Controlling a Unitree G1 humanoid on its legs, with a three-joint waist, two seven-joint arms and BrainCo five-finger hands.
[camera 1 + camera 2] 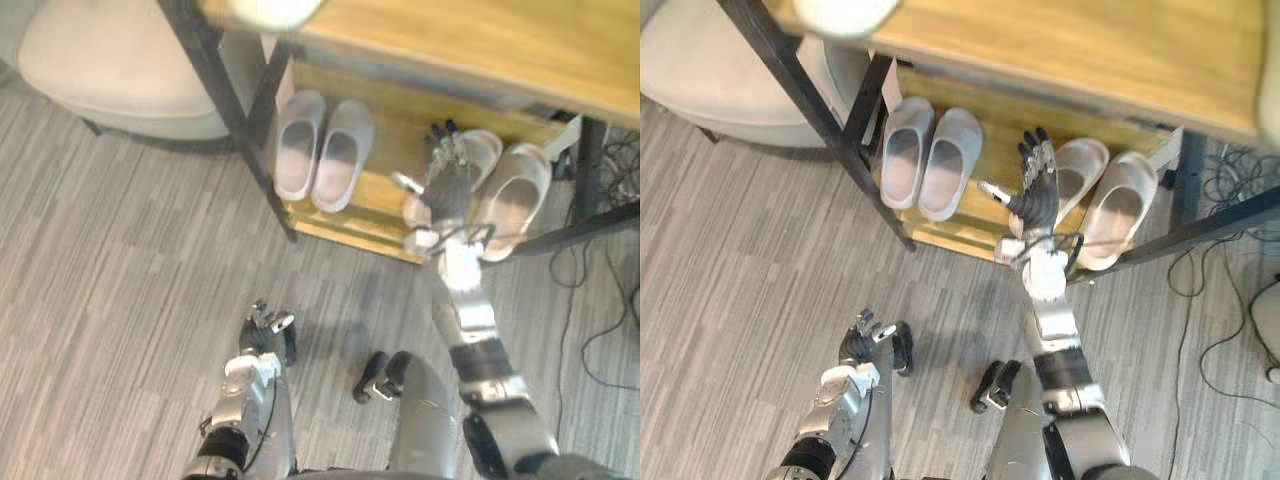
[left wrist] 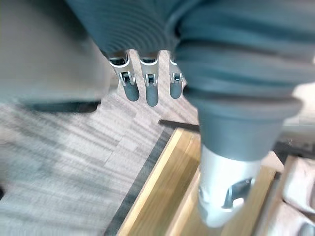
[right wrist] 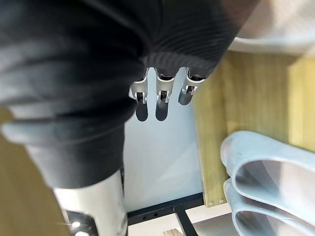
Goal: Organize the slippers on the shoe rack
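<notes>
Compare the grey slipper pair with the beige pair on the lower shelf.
The grey pair lies straight and parallel; the beige pair lies slanted. The grey pair is uncovered; the open right hand is over the beige pair. Both rest on the lower shelf.

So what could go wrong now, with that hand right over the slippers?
The right hand, fingers straight, hangs over the beige slippers, whose heels seem to overhang the lower shelf edge; a nudge might tip one onto the floor. Swinging sideways, it might also knock the neat grey pair.
</notes>
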